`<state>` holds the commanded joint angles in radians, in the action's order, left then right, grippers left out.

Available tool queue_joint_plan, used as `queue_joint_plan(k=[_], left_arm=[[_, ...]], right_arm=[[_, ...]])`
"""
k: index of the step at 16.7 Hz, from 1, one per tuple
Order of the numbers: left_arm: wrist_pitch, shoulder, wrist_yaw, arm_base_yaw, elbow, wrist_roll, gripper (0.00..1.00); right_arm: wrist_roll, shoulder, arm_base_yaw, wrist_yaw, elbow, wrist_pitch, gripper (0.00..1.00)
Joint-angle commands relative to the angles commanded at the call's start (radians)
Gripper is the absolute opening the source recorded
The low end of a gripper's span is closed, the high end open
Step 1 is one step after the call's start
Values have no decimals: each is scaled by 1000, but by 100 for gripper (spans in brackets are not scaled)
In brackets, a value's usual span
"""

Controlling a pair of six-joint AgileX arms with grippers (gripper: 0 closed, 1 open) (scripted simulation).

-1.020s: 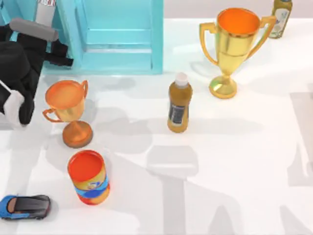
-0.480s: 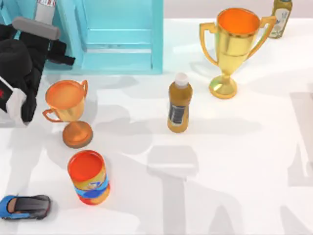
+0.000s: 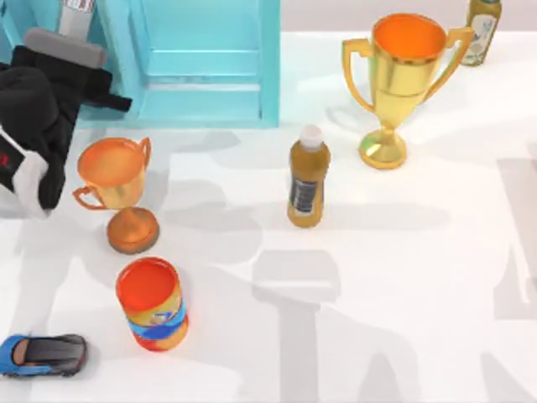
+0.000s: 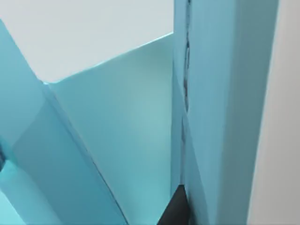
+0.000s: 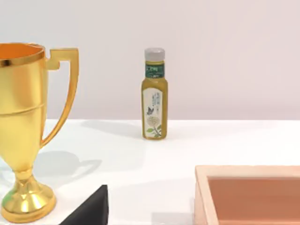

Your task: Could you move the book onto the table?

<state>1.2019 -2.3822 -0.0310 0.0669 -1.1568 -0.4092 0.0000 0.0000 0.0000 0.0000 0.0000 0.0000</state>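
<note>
Left arm extends along the top view's left edge, toward the far-left corner. Left end effector [image 3: 107,99] points away, toward the turquoise shelf; finger state is not discernible.

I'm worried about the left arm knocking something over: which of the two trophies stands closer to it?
The smaller orange-copper trophy at the table's left, just beside the left arm. The larger gold trophy stands far off at the right rear, near the green-label bottle.

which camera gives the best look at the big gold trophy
The top view: the big gold trophy shows whole there, orange-lined bowl, both handles, stem and base, standing upright on the table at the far right. The right wrist view shows it side-on, cut off at the picture's edge, with one handle. The left wrist view looks at turquoise shelf panels.
</note>
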Motion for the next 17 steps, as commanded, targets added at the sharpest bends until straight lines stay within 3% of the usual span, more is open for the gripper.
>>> queue_joint_plan(k=[2,3,13,17], left_arm=[[0,0,0,0,0,0,2],[0,0,0,0,0,0,0],[-10,12,1,-12,12,-2,0],[-111,162,3,-25,87,-3,0]], right_arm=[[0,0,0,0,0,0,100],[0,0,0,0,0,0,100],[0,0,0,0,0,0,100],[0,0,0,0,0,0,100]])
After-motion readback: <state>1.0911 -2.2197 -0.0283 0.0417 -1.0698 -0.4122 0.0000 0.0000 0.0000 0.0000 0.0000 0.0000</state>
